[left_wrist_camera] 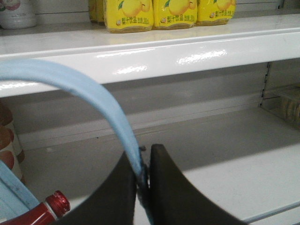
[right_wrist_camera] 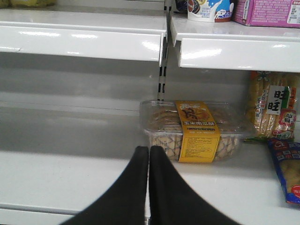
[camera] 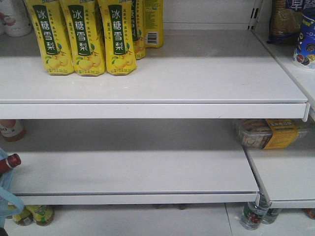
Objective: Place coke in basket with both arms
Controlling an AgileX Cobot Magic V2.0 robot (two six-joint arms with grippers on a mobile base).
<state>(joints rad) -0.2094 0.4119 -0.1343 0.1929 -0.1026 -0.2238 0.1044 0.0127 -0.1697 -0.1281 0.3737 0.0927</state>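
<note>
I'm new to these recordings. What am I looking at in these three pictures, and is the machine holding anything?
This is a two-armed robot facing shop shelves. One camera looks forward: yellow drink cartons on the upper shelf, and at the left edge a red-capped coke in the blue basket. The other two cameras sit on the wrists. The left gripper is shut on the basket handle. The right gripper is shut and empty, pointing toward a clear snack box.

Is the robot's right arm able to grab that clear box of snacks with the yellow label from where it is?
Probably yes. The right gripper points straight at the snack box across bare shelf, with nothing between. Its jaws are shut and empty, so they must open first.
</note>
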